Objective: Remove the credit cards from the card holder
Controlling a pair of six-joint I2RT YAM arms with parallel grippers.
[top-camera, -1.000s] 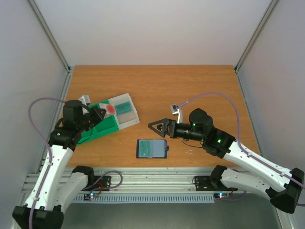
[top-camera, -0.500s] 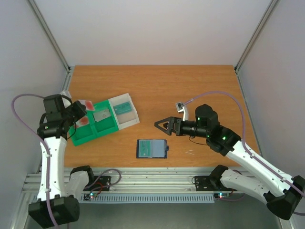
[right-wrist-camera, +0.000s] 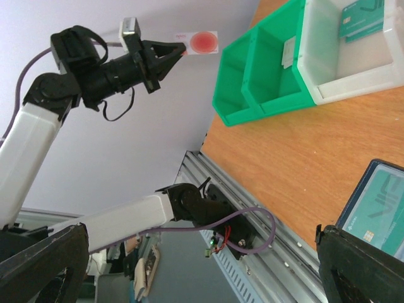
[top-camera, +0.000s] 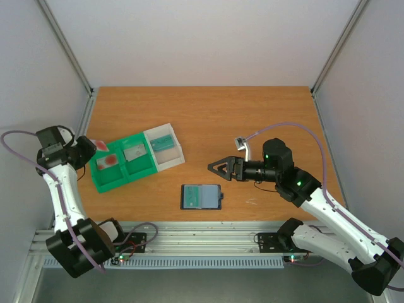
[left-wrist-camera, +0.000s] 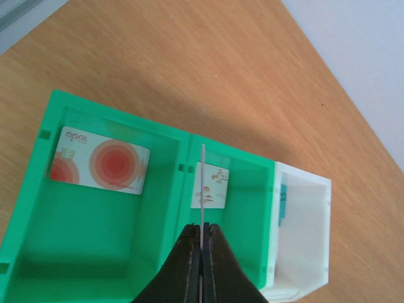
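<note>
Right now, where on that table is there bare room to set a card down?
The table is bare across its far half, beyond the green bin and white bin. Crowded: around the card holder and right pincer.

A lab robot cell. Plain white panels (top-camera: 202,38) close in the wooden tabletop (top-camera: 208,107) from 9 through 12 to 3 o'clock; slotted aluminium rails (top-camera: 208,233) run along 6 o'clock.

I see the card holder (top-camera: 218,190) lying open near centre, teal card (top-camera: 199,196) inside; red-marked card (right-wrist-camera: 203,41) aloft at left.
</note>
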